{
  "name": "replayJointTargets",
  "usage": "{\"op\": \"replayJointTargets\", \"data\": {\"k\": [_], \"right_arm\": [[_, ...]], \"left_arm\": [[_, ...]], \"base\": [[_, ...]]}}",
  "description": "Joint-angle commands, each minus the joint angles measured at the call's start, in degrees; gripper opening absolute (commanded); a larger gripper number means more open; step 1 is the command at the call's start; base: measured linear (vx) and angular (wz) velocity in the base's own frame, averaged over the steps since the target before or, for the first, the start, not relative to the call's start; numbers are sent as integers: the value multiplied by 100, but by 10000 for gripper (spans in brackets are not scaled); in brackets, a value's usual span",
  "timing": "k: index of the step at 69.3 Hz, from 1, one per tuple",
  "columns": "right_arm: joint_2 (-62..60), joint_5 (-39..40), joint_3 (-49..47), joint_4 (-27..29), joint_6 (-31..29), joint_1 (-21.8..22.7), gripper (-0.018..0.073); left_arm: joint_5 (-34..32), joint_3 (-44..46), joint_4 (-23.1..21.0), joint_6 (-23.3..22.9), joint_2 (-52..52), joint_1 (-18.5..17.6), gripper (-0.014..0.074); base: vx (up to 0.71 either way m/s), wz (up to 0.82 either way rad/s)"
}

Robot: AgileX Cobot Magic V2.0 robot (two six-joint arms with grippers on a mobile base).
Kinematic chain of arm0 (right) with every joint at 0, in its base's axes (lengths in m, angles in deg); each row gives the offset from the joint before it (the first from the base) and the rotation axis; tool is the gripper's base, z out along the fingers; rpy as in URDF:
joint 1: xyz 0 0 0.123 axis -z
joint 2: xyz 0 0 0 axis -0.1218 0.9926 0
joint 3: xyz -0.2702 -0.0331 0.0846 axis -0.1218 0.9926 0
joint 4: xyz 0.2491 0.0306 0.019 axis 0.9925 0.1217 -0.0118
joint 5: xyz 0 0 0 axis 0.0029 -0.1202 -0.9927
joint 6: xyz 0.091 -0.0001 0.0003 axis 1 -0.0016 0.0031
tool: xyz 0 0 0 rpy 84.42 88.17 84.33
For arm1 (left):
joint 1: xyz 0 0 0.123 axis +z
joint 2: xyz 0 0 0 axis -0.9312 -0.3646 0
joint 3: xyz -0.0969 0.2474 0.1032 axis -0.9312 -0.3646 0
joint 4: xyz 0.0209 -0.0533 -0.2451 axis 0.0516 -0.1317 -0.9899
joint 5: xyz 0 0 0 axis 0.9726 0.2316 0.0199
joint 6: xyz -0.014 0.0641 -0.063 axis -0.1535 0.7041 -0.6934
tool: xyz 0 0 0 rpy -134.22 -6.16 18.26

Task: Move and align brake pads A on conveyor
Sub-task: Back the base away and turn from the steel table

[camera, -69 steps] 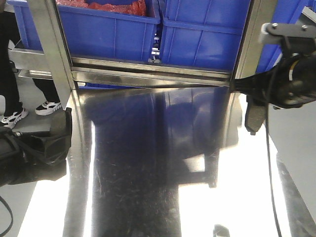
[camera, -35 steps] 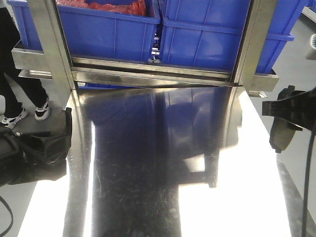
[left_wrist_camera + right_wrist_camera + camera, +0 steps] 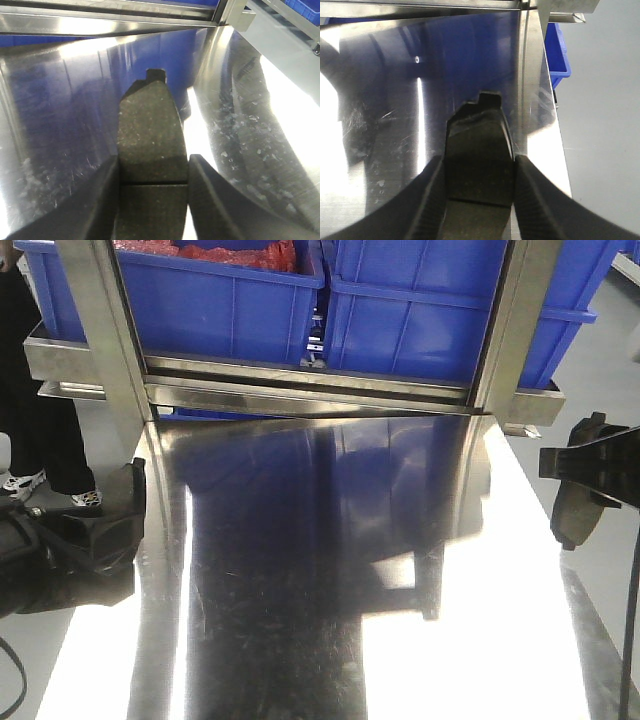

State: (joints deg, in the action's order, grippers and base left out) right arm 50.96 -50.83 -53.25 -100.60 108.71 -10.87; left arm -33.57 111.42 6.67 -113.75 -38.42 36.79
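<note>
So, front view: my right gripper [image 3: 582, 465] near right edge of table [image 3: 330, 640], right pad [image 3: 572, 520] clamped, hanging below fingers; no belt visible, so nothing laid or aligned yet, I judge.
Left wrist: left gripper [image 3: 152, 165] closed on left pad [image 3: 150, 125]; table beneath, shiny steel.
Right wrist: right pad pinched; blue bin [image 3: 557, 55], grey floor [image 3: 600, 125] to gripper's right.

Shiny steel tabletop [image 3: 300, 600], blue bins [image 3: 220, 310] on steel rack [image 3: 300, 392], person's legs [image 3: 45, 430] at left
</note>
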Motion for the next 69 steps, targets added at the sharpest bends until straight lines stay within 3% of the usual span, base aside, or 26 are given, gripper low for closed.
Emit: {"op": "replayJointTargets", "data": {"k": [1,69], "right_arm": [[-107,441,-162,-182,-58,4,4],[-107,441,-162,-182,-58,4,4]], "left_arm": [[-460,153,56,3,76,-26,20],[-460,153,56,3,76,-26,20]], "base": [[0,0],[-1,1]]}}
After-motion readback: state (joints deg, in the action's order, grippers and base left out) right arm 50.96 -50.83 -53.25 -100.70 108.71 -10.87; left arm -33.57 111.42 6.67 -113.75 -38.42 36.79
